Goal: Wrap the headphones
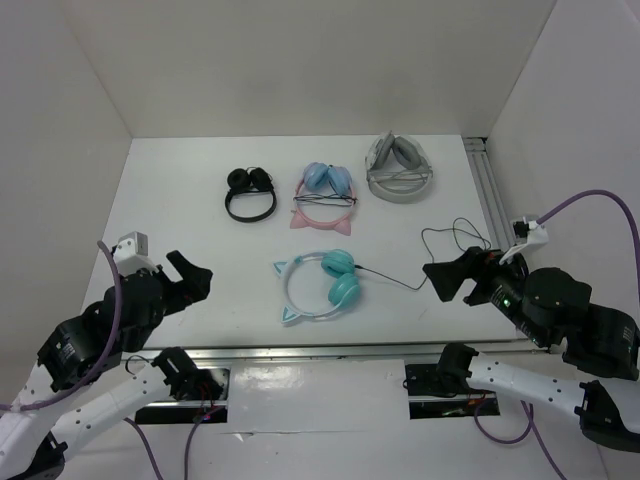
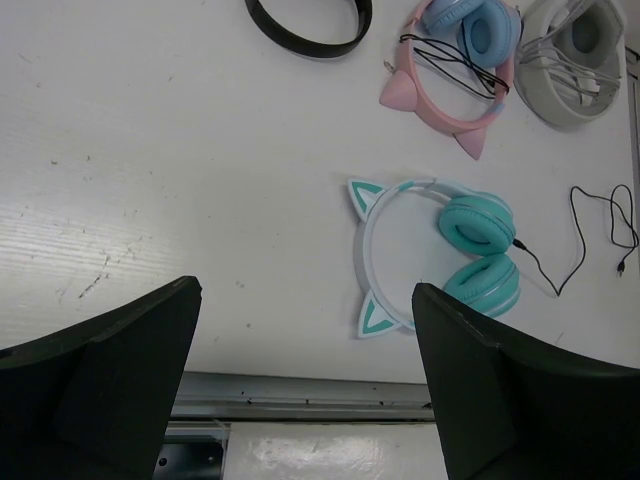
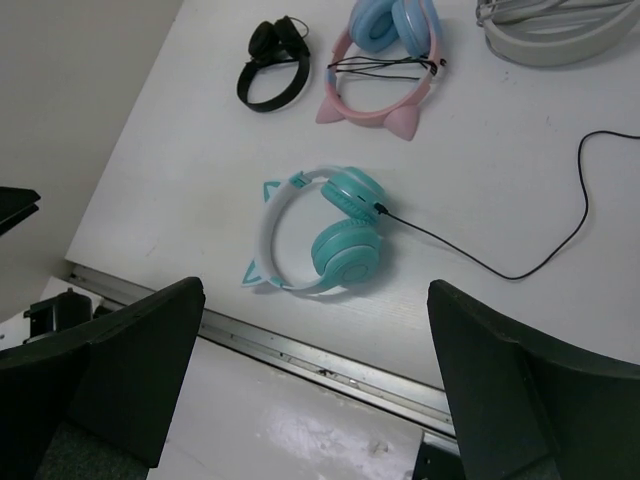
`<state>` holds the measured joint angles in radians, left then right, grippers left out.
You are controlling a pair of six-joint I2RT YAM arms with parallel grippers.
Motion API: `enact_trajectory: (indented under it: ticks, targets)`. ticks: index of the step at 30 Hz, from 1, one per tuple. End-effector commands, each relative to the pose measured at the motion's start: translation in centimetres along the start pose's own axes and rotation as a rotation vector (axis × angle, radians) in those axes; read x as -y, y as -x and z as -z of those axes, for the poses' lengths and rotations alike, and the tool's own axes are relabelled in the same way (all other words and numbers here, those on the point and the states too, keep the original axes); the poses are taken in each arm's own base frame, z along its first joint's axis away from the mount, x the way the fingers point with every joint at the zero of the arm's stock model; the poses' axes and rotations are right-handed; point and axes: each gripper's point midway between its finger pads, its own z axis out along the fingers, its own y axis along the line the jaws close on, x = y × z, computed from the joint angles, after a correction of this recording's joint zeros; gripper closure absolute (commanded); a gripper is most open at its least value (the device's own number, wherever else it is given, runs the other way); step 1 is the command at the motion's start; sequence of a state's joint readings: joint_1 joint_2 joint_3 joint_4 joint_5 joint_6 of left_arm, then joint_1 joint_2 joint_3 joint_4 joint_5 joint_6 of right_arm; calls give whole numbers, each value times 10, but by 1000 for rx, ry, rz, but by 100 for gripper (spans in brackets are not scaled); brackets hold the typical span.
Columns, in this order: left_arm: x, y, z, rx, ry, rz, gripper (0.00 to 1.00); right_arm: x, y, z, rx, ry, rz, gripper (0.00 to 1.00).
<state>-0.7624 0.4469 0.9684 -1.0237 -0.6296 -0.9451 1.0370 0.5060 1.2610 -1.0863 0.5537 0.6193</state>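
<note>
Teal headphones (image 1: 343, 290) (image 2: 477, 224) (image 3: 345, 248) lying flat on the white counter (image 1: 180, 200) (image 2: 150, 150) (image 3: 200, 180), close to the front edge and about in the middle. Two round cups side by side on the right. White band curving off to the left, with two small cat ears on it. Thin black cable (image 1: 395, 281) (image 2: 580, 232) (image 3: 520, 275) plugged into one cup, running off to the right across the counter, then up into loose loops. Not wrapped round the headphones.

Farther back, three more pairs in a row. Small black headphones (image 1: 250, 180) (image 2: 310, 47) (image 3: 268, 40) on the left. Pink cat-ear headphones (image 1: 325, 182) (image 2: 440, 105) (image 3: 350, 106) with light blue cups in the middle. Grey headphones (image 1: 400, 190) (image 2: 575, 60) (image 3: 560, 42) on the right. All three well apart from the teal pair. Thin cords lying across the pink pair and the grey pair.

Left tool (image 1: 190, 275) (image 2: 305, 290) low on the left side of the counter, well apart from the teal headphones. Spread wide, holding nothing.

Right tool (image 1: 445, 280) (image 3: 315, 288) on the right side, near the loose loops of the cable. Not touching them. Spread wide too, holding nothing.

In each wrist view, teal headphones seen through the gap of the spread tool, farther off on the counter.
</note>
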Motion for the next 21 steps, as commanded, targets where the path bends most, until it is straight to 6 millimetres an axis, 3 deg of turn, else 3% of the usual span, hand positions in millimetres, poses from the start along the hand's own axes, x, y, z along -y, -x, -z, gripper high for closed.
enact_trajectory:
  ticks: [1,5,10,13,15,18,20,21]
  targets:
    - [9,8,2,26,-39,21,0,5,5,0,15,-31,13,0]
    - [15,6,3,19,-86,-13,0,-4,10,6,45,52,11,0]
    - [26,9,3,43,-163,-39,0,-9,2,2,45,90,0,0]
    - [34,-4,-14,-28,-109,-103,0,-7,-21,-17,-28,37,26,0]
    - [38,-16,-27,-98,-49,-107,0,-2,-32,-34,-50,-37,44,0]
    - [56,-55,-61,-233,-9,-106,0,-3,-48,-57,-108,-106,84,0]
    - [61,-79,-80,-278,-18,-100,0,-6,-48,-64,-106,-117,88,0]
    - [54,-97,-90,-304,-7,-112,0,-11,-46,-68,-94,-107,78,0]
